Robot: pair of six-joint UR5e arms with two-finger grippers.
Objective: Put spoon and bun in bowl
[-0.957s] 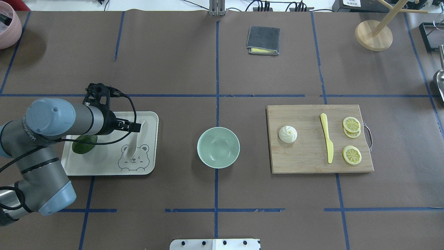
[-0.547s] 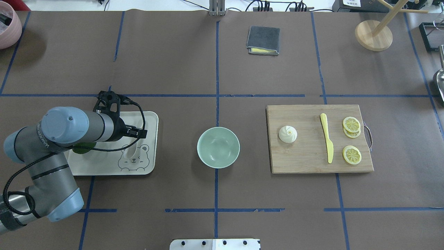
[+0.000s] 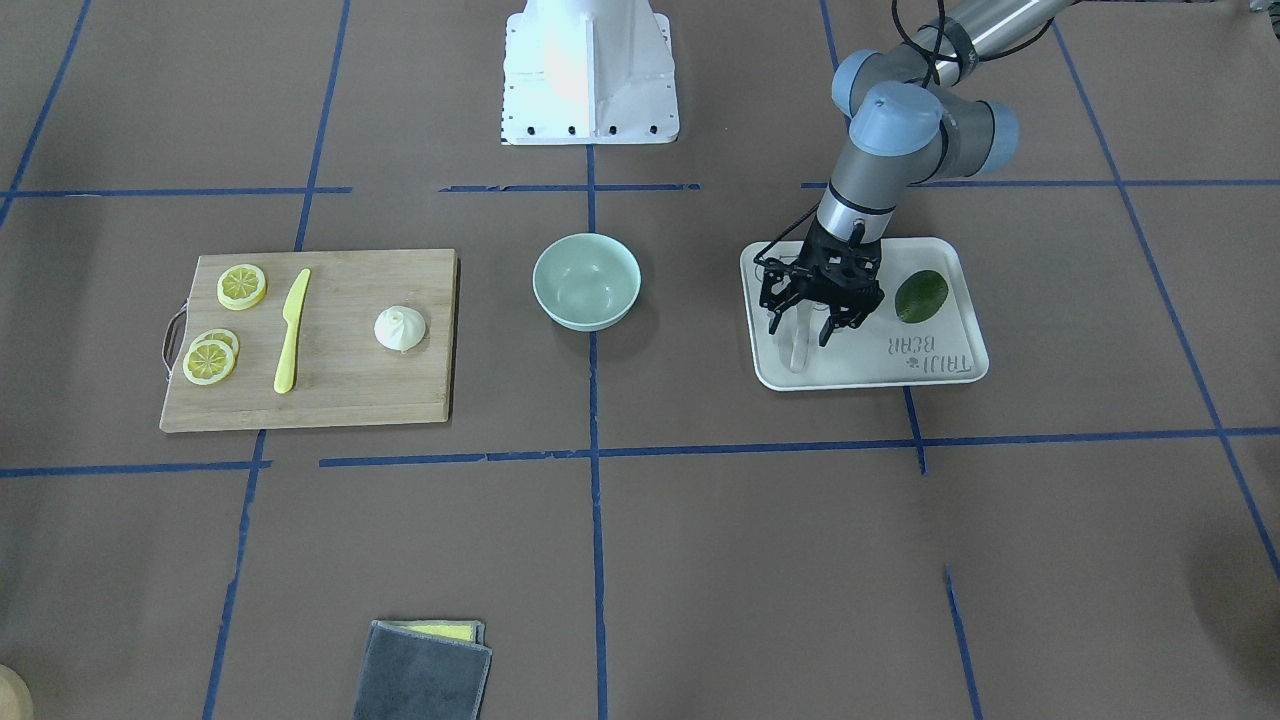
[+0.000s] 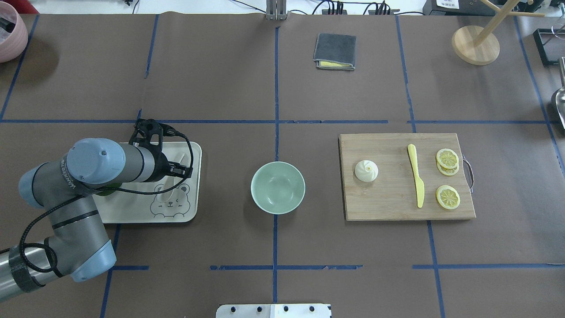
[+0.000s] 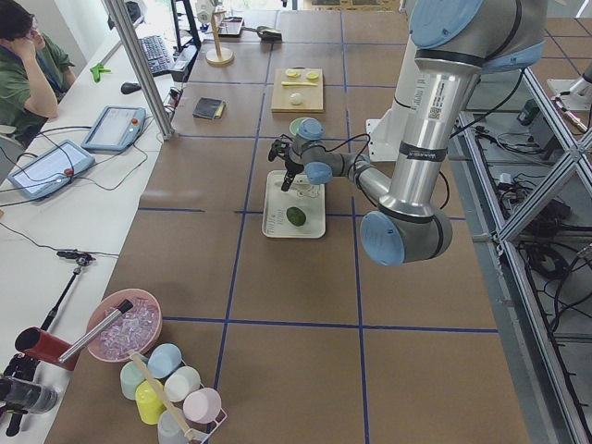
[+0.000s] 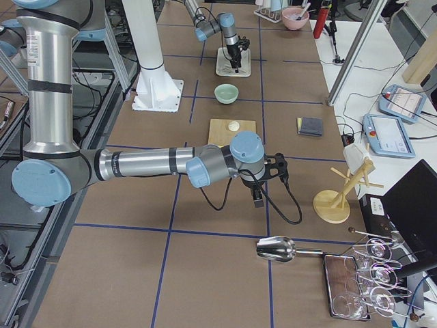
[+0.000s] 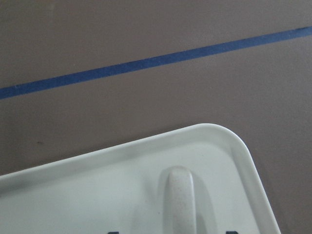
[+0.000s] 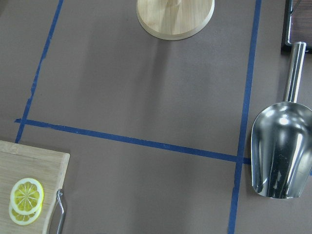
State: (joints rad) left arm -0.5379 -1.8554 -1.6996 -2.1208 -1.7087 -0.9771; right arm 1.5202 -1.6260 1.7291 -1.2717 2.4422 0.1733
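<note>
Ben: What has changed since a moment ago?

Mia: The left arm [image 4: 101,168] has swung further over the white tray [image 4: 132,212]. The left gripper [image 4: 182,170] was a bit nearer the tray's middle before. Now it is over the handle end of the spoon [image 4: 164,193], and it points down more.

Ben: Is that hand open?

Mia: Yes. From the front you can see its two black fingers [image 3: 826,330] wide apart, one on each side of the spoon's handle. It is not holding anything. I cannot tell if it touches the spoon.

Ben: Did the spoon move?

Mia: No. It lies flat on the tray in the same spot, with its scoop on the bear drawing [image 4: 172,203]. The arm hides more of it now. It hides more of the green fruit [image 3: 920,296] too.

Ben: Where is the bun?

Mia: The bun [image 4: 366,171] sits where it was, on the wooden board [image 4: 388,207], at the end nearest the bowl [image 4: 277,187]. The bowl stands between the tray and the board, apart from both. The yellow knife [image 4: 416,181] and the lemon slices [image 4: 447,159] lie on the board as before.

Ben: And the other hand?

Mia: The right gripper [image 6: 259,195] hangs over the brown table [image 6: 225,260] past the board, near a wooden stand [image 6: 332,205]. I cannot tell if it is open or closed.
</note>
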